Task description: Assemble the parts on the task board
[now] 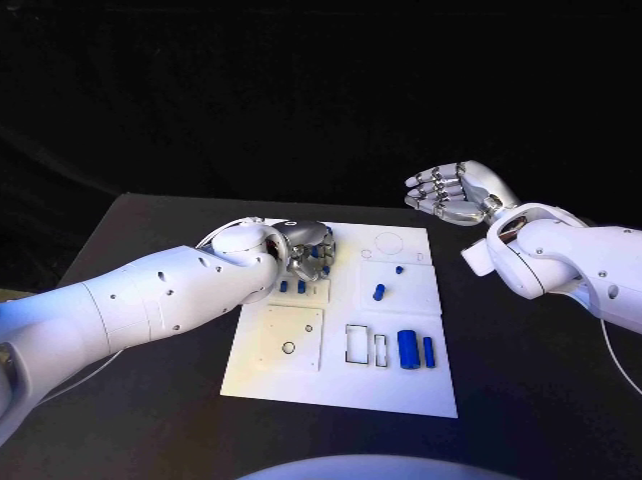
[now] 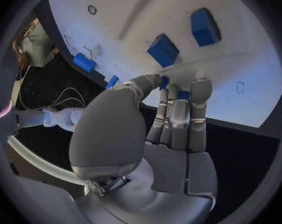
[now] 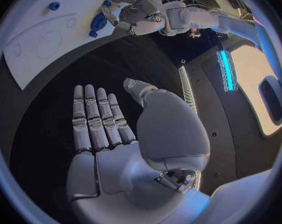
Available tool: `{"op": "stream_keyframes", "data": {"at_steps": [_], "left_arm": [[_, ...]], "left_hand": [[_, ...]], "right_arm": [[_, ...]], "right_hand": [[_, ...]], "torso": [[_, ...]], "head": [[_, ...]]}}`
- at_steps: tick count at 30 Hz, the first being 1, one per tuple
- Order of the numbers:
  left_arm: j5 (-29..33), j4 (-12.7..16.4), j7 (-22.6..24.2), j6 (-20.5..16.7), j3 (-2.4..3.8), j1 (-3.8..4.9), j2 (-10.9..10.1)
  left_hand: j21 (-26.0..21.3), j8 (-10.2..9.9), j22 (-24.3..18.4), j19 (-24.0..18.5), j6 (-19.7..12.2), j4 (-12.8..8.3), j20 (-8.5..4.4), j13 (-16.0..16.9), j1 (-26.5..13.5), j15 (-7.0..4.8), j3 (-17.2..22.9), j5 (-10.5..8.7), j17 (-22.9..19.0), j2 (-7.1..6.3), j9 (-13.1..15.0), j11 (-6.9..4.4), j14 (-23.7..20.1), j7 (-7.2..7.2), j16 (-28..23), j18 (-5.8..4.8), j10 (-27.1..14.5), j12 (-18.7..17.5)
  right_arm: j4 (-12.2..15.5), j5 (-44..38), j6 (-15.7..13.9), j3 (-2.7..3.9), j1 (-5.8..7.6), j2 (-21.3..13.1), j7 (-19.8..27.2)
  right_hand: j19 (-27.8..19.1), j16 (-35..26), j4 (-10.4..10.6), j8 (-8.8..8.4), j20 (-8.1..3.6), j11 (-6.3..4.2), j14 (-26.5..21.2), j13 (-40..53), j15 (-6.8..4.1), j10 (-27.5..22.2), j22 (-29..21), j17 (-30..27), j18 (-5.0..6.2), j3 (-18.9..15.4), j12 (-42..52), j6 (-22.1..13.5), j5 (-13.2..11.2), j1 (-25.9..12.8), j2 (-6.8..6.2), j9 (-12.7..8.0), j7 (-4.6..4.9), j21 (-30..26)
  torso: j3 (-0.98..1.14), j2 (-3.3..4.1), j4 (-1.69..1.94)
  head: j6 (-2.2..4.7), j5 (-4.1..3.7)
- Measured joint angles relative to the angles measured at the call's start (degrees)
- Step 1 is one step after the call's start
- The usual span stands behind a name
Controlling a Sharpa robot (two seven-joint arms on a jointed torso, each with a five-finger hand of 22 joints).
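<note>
Head view: the left hand (image 1: 301,247) is down at the task board's (image 1: 343,385) ten o'clock corner, fingertips (image 2: 201,87) pinching a small blue part (image 2: 183,95). A slack pinch could let it tip or drop onto the bench (image 1: 523,380). The right hand (image 1: 455,192) hangs released, holding nothing, off the board's two o'clock corner. Two blue parts (image 1: 416,351) lie beside empty outlines near five o'clock.

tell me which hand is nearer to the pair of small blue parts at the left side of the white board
Left. The left hand is over the task board, right beside the pair of blue parts. The right hand hangs open off the board's far right corner, well away from them.
</note>
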Motion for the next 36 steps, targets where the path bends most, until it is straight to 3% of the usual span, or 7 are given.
{"op": "stream_keyframes", "data": {"at_steps": [4,7,11,18,36], "left_arm": [[0.0,-0.2,0.0,0.1,0.01,0.02,0.1],[0.0,-0.3,0.0,0.1,0.02,0.02,0.2],[0.0,-0.4,0.0,0.2,0.00,0.00,0.3],[0.0,-0.9,0.0,0.2,0.03,0.04,0.6],[0.2,-0.7,0.5,-1.0,0.06,-0.27,0.0]], "left_hand": [[0.5,0.0,0.5,0.5,0.3,0.1,-0.08,-0.3,0.0,-0.29,0.3,0.00,0.2,0.28,-0.2,-0.27,0.3,-0.03,0.2,0.01,0.5,0.1],[1.6,-0.2,1.7,1.1,1.5,-0.1,-0.24,-0.7,0.2,-0.69,1.2,0.00,0.6,1.29,-0.5,-0.58,0.7,-0.46,0.7,-0.93,2.2,0.0],[2.9,-0.2,3.4,1.9,3.4,-0.4,-0.42,-0.9,0.3,-1.20,2.0,-0.66,0.8,2.31,-0.8,-1.20,1.2,-0.76,0.9,-0.93,4.3,0.0],[4.5,-0.9,5.7,3.0,5.8,-1.1,-0.85,-2.0,0.2,-1.47,3.0,-1.68,0.6,2.96,-1.3,-1.60,2.0,-1.03,1.0,-0.93,7.1,-2.1],[4.9,-2.6,6.4,3.1,6.4,-1.9,-0.68,-3.8,0.0,-1.30,3.8,-2.34,-0.1,3.17,-2.0,-1.30,2.5,-0.72,1.0,-0.93,8.7,-5.8]], "right_arm": [[0.0,0.0,0.0,0.00,0.00,0.0,0.0],[0.0,0.0,0.0,0.00,0.00,0.0,0.0],[0.0,0.0,0.0,0.00,0.00,0.1,0.0],[-0.1,0.0,0.0,0.00,0.00,0.1,0.0],[-0.1,0.1,0.0,0.00,-0.03,0.1,0.1]], "right_hand": [[0.0,0.0,0.0,0.00,0.00,0.00,0.0,0.0,0.00,0.0,0.0,0.0,0.00,0.0,0.0,0.0,0.0,0.0,0.00,0.0,0.00,0.0],[0.0,0.0,0.0,0.00,0.00,0.00,0.0,0.0,0.00,0.0,0.0,0.0,0.00,0.0,0.0,0.0,0.0,0.0,0.00,0.0,0.00,0.0],[0.0,0.0,0.0,0.00,0.00,0.00,0.0,0.0,0.00,0.0,-0.1,0.0,0.00,0.0,0.0,0.0,0.0,0.0,0.00,0.0,0.00,0.0],[0.0,0.0,0.0,0.00,0.00,0.00,0.0,0.0,0.00,0.0,-0.1,0.0,0.00,0.0,0.0,0.0,0.0,0.0,0.00,0.0,0.00,0.0],[0.0,0.0,0.0,0.00,0.00,0.00,0.0,0.0,0.00,0.0,-0.1,-0.1,0.00,0.0,0.0,0.0,0.0,0.0,0.00,0.0,0.00,0.0]], "torso": [[0.00,-0.01,0.03],[0.00,-0.01,0.04],[-0.01,-0.03,0.07],[-0.02,-0.06,0.04],[-0.01,-0.16,0.05]], "head": [[-0.08,-0.03],[-0.15,-0.03],[-0.18,-0.04],[-0.23,-0.07],[-0.01,-0.24]]}}
